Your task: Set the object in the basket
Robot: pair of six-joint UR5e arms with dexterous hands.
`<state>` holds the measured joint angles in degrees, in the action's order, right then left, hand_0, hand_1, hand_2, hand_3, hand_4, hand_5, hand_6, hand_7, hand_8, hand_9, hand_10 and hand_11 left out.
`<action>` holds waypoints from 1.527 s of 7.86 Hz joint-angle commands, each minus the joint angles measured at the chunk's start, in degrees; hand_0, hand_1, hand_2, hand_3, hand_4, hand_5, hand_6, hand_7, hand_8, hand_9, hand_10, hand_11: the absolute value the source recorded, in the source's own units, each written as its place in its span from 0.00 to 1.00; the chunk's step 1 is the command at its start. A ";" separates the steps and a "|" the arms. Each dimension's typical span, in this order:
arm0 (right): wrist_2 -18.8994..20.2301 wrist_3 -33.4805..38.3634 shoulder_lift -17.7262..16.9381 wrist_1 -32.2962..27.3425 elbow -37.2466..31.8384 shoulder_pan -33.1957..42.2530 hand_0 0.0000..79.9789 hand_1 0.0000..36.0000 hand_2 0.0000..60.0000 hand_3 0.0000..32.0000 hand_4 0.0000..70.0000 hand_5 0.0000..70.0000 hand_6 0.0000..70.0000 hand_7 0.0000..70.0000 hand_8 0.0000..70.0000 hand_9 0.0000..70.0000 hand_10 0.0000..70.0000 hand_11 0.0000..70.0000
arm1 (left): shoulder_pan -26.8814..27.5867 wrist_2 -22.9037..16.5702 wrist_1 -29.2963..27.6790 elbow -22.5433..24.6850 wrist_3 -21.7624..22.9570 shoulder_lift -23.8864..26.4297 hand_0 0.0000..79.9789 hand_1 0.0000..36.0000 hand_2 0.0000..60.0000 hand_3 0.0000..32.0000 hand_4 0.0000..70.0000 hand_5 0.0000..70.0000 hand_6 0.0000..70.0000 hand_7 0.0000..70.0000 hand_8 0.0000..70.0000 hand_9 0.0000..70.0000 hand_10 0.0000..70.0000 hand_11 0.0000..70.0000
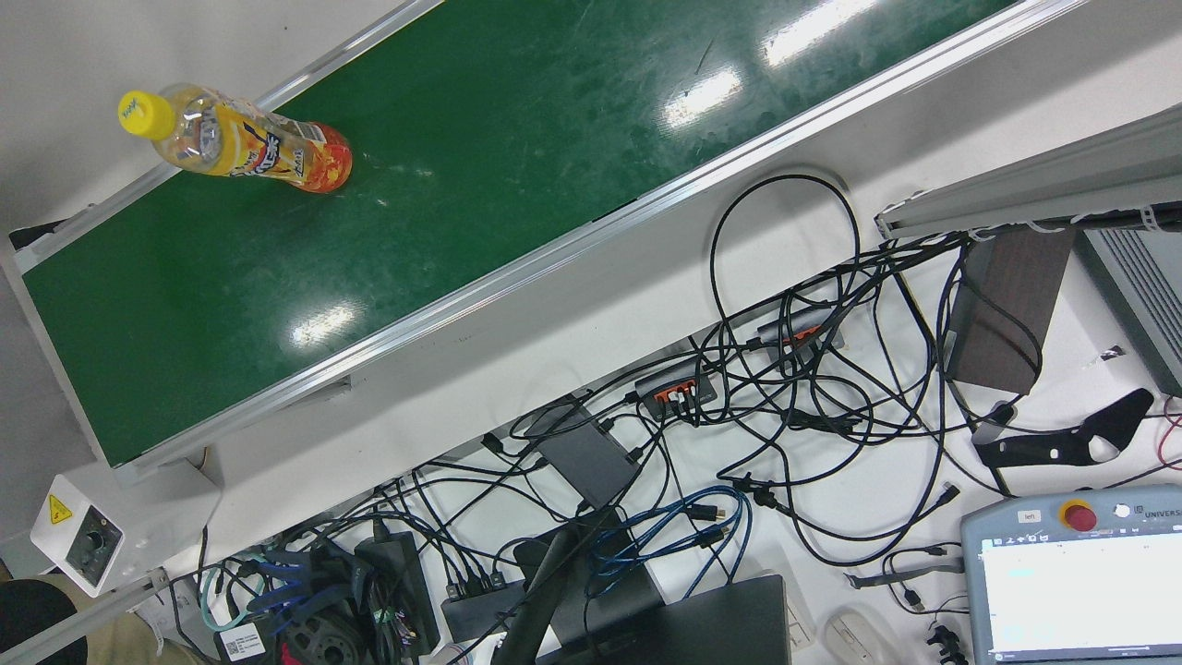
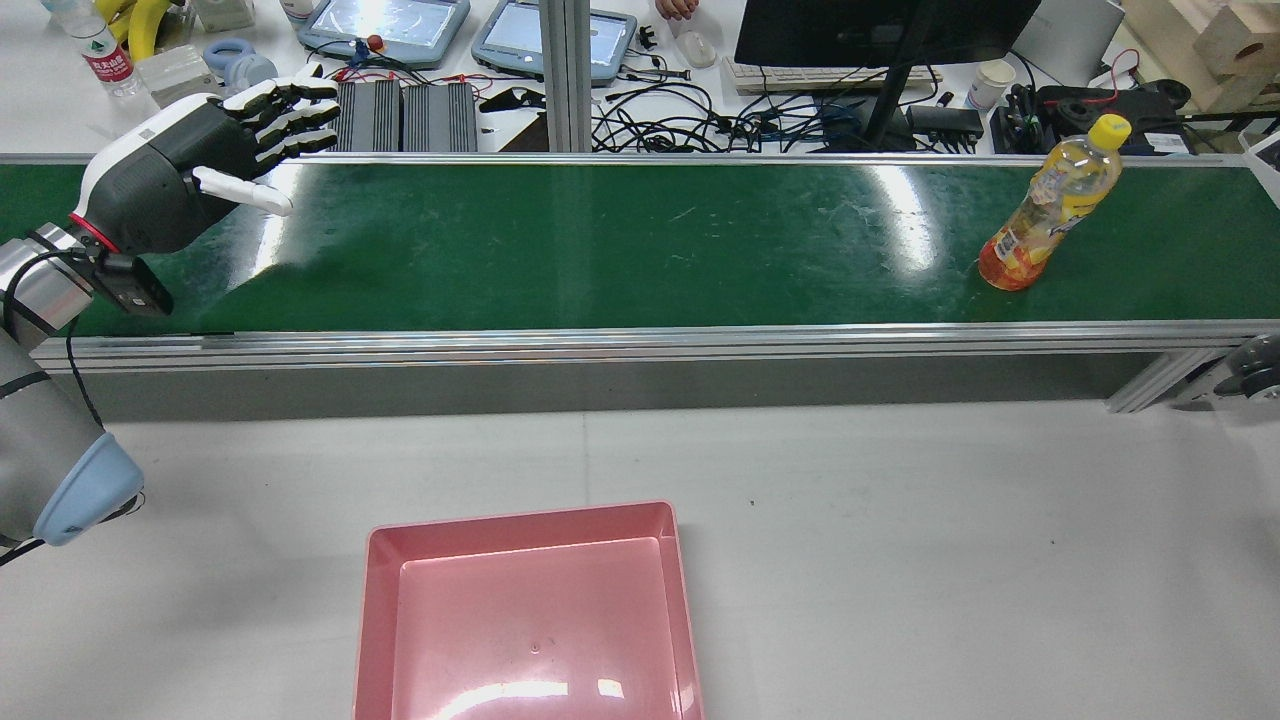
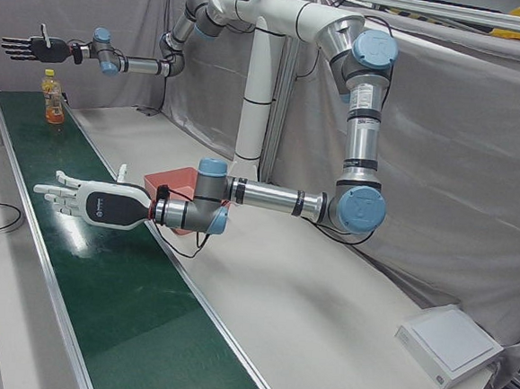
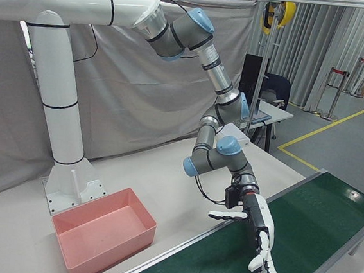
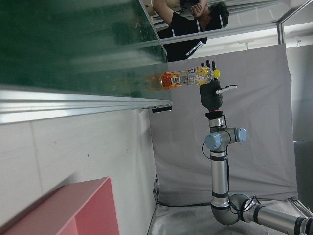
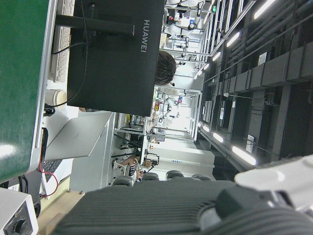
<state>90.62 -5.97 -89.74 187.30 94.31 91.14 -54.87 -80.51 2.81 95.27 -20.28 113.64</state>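
1. The left hand (image 2: 215, 150) hovered spread wide and empty over the conveyor belt's (image 2: 620, 240) left end.
2. The right hand (image 3: 35, 48), also splayed and empty, hung beyond the bottle (image 2: 1050, 205), which stood upright at the belt's right end.
3. Reaching step: the next move would need a reach to the bottle; the pink basket (image 2: 530, 610) sat empty on the desk (image 2: 900, 520).

1 bottle (image 2: 1050, 205), 1 basket (image 2: 380, 600), 2 hands (image 3: 97, 203).

A juice bottle (image 1: 238, 140) with a yellow cap (image 1: 146, 114) is seen standing on the green conveyor belt (image 1: 480, 185), near its far-left end. Just below the belt's aluminium rail, a messy tangle of black cables (image 1: 785, 406) is spread over the white desk, and a teach pendant (image 1: 1076, 577) is parked beside that tangle.
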 commanded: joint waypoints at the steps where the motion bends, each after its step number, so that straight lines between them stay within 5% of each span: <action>1: 0.00 -0.01 0.00 0.00 0.00 0.00 0.00 0.00 0.00 0.00 0.00 0.00 0.00 0.00 0.00 0.00 0.00 0.00 | 0.11 0.00 0.00 0.00 -0.02 0.00 0.68 0.42 0.00 0.09 0.19 0.36 0.03 0.02 0.15 0.16 0.13 0.21; 12: 0.00 -0.01 0.00 0.00 0.00 0.00 0.00 0.00 0.00 0.00 0.00 0.00 0.00 0.00 0.00 0.00 0.00 0.00 | 0.29 0.00 0.00 0.00 -0.20 -0.09 0.69 0.45 0.00 0.12 0.19 0.35 0.03 0.02 0.15 0.16 0.13 0.21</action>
<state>90.62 -5.94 -89.74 187.29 94.31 91.14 -54.68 -80.51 2.81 95.27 -20.45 113.55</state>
